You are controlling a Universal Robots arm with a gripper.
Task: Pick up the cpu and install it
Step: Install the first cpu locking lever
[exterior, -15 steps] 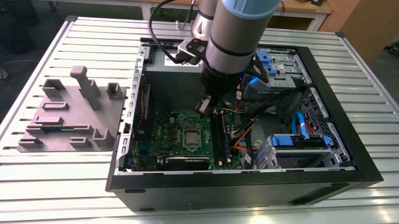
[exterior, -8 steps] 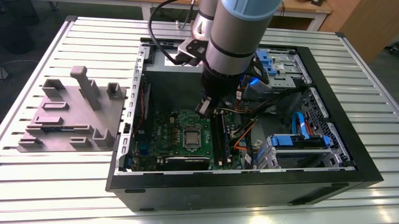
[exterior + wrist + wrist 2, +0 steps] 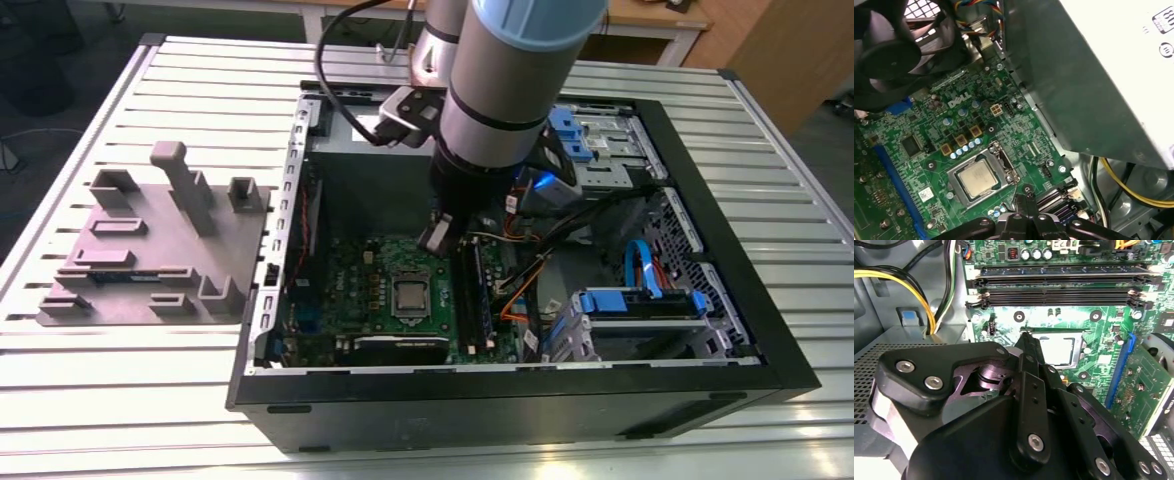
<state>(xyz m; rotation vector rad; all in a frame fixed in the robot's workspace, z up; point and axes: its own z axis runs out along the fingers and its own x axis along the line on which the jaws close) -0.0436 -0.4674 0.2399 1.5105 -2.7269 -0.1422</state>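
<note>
The cpu [image 3: 410, 296] lies flat in the motherboard socket inside the open computer case, its silver top showing in both wrist views [image 3: 1058, 350] [image 3: 976, 178]. My gripper [image 3: 437, 238] hangs inside the case just above the green motherboard [image 3: 350, 280], beside the cpu and apart from it. In both wrist views the black fingertips [image 3: 1027, 340] [image 3: 1025, 194] come together to a narrow point at the socket's edge. The gripper is shut with nothing in it.
The black case wall [image 3: 534, 400] rings the board. A grey power supply box [image 3: 1094, 75] and yellow cables [image 3: 929, 305] stand close by the arm. Memory slots [image 3: 1054, 285] and a black fan [image 3: 884, 50] flank the socket. A grey fixture [image 3: 147, 250] sits on the table at the exterior view's left.
</note>
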